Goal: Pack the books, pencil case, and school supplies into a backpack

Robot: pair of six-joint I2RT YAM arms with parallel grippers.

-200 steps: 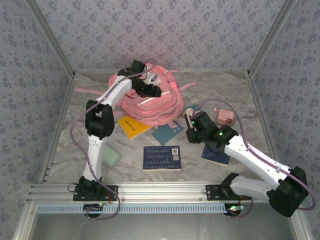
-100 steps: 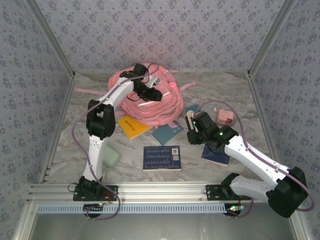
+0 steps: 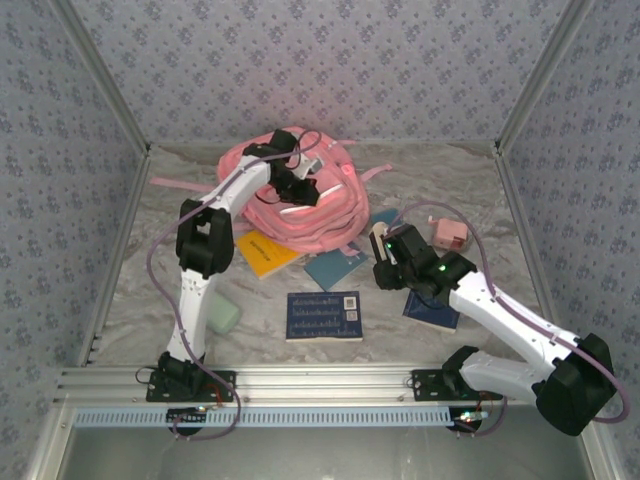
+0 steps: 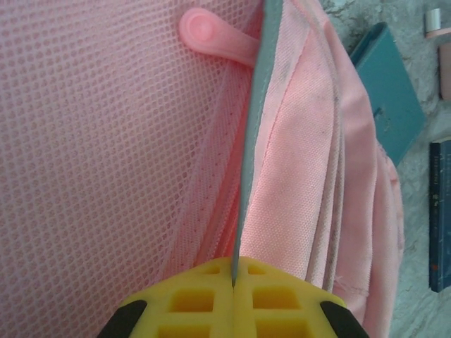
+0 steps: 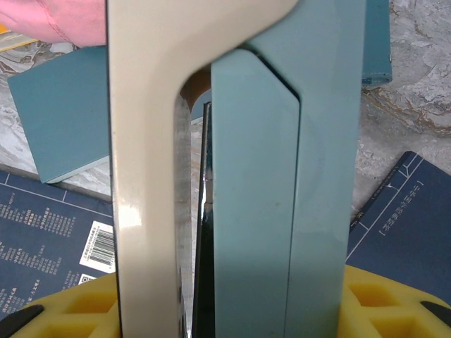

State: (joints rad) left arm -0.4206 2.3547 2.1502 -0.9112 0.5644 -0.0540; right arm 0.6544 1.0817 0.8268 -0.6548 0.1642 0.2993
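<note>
Backpack (image 3: 330, 215) at rear centre, left gripper (image 3: 303, 188) pinched shut on its thin rim. Right gripper (image 3: 381, 247), just right of backpack, grips a beige and blue stapler (image 5: 282, 211) near teal book (image 3: 335, 268) and navy book (image 3: 323, 315). Pencil case (image 3: 222, 317) near-left, well apart from backpack.

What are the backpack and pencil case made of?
Backpack: pink textile, matte; open mesh weave on one panel, tight woven cloth with stitched seams beside it. Pencil case: smooth, pale mint, possibly plastic or silicone; too small to tell.

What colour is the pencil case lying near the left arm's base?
Pale mint green; the pencil case shows best in the top view.
</note>
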